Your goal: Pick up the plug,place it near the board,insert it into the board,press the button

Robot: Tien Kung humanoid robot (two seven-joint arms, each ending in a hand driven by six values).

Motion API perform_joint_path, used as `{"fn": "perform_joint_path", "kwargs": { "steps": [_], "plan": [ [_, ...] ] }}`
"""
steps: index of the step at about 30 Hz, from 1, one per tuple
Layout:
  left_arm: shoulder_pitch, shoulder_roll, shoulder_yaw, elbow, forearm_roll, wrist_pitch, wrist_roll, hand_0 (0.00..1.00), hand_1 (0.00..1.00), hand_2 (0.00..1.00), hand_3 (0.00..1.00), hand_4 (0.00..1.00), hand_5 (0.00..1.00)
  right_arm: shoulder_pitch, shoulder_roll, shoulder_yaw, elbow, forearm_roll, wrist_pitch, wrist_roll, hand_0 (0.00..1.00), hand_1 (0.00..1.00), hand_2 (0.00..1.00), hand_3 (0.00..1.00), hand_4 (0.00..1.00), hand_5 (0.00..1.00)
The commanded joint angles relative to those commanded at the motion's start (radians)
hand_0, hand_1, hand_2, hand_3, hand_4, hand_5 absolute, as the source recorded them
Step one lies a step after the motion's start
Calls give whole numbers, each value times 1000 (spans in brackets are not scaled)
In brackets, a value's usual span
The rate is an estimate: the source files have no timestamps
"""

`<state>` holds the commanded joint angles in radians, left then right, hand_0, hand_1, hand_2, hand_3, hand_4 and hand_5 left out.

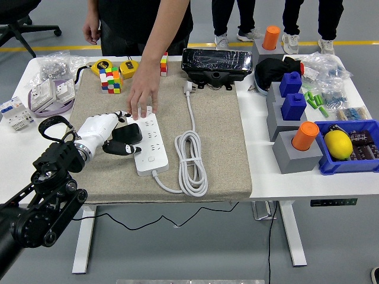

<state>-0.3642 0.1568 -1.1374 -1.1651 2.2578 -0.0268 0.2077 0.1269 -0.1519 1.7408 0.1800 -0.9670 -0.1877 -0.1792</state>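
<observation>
Left hand (103, 131) clenched round the black plug (125, 139), long axis pointing right, tip just touching the board (149, 145) at its left edge; beyond, a person's hand (142, 97) pinning the board's far end

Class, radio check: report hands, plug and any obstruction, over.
Left hand shut on black plug, at the power strip's left edge. Not inserted. Person's hand rests on strip's far end. Right hand out of view.
</observation>
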Motion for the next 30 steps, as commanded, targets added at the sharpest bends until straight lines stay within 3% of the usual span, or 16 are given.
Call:
{"fn": "perform_joint_path", "kwargs": {
  "steps": [1, 2, 7, 8, 13, 14, 25, 26, 30],
  "plan": [
    [-1, -1, 0, 4, -1, 2, -1, 490, 641, 593, 718, 998, 398, 0, 0, 0, 0, 0, 0, 0, 762, 736, 736, 763, 998, 998],
    [-1, -1, 1, 6, -2, 3, -1, 391, 488, 471, 573, 998, 370, 0, 0, 0, 0, 0, 0, 0, 762, 735, 736, 762, 998, 998],
    [-7, -5, 4, 20, -12, 23, -5, 391, 488, 471, 573, 998, 370, 1, -1, -3, 0, 3, 0, 1, 762, 735, 736, 762, 998, 998],
    [-8, -7, 3, 22, -14, 31, -7, 339, 364, 408, 543, 998, 372, 1, -1, -4, 0, 4, 1, 0, 762, 735, 736, 762, 998, 998],
    [-17, -12, 4, 31, -23, 46, -6, 339, 364, 408, 543, 998, 372, 3, -1, -5, 0, 7, 2, 1, 762, 735, 736, 762, 998, 998],
    [-19, -13, 3, 33, -23, 49, -6, 308, 305, 379, 513, 998, 381, 4, -1, -6, 0, 7, 2, 2, 762, 735, 736, 763, 998, 998],
    [-33, -24, -3, 59, -23, 58, -2, 282, 261, 356, 492, 998, 383, 4, -2, -12, 0, 14, 5, 3, 762, 735, 736, 763, 998, 998],
    [-33, -24, -3, 61, -23, 58, -4, 241, 159, 253, 407, 998, 311, 4, -2, -12, 0, 14, 5, 3, 762, 734, 735, 762, 998, 998],
    [-36, -25, -2, 68, 2, 59, -5, 241, 159, 253, 407, 998, 311, 4, -3, -13, 0, 16, 5, 3, 762, 734, 735, 762, 998, 998]
  ]
}}
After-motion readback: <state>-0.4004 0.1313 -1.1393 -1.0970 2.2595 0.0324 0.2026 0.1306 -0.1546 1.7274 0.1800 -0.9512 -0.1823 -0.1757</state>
